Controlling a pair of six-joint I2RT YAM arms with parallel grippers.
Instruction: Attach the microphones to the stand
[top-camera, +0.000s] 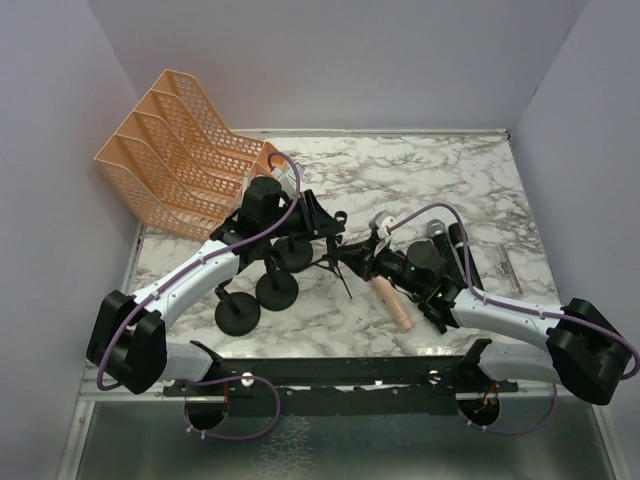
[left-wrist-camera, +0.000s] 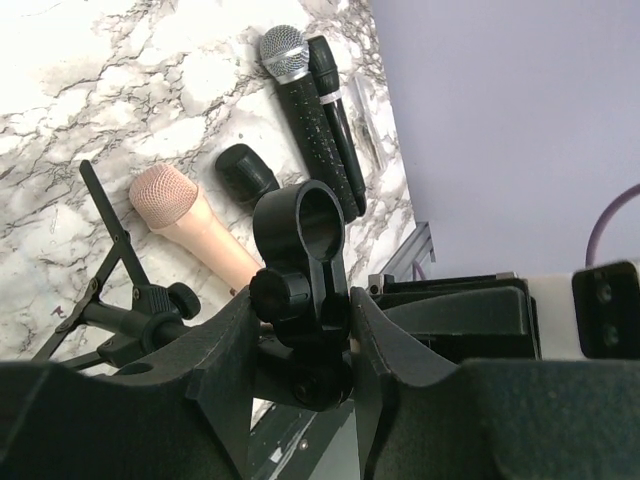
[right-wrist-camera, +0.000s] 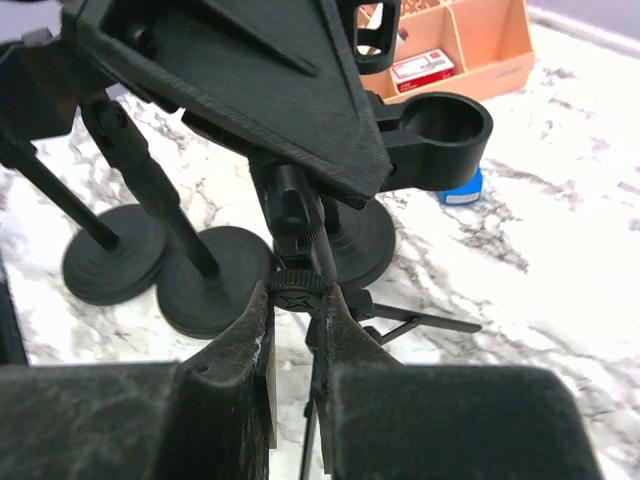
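My left jaws clamp the stand's ring clip (left-wrist-camera: 300, 225); my right jaws pinch its knob (right-wrist-camera: 297, 285). The pink microphone (left-wrist-camera: 190, 225) and black microphones (left-wrist-camera: 318, 120) lie on the table (left-wrist-camera: 60, 90), upper frame. None attached yet; all four remain.

1. White marble-patterned tabletop (top-camera: 470, 180): grey-black veining.
2. Slim pale pink microphone (left-wrist-camera: 190, 225): pink mesh head.
3. Black stick microphone (left-wrist-camera: 315, 120): silver mesh head.
4. Ring-clip microphone stand (left-wrist-camera: 300, 225): matte black.
5. Lattice plastic file tray (top-camera: 180, 150), far left: orange.
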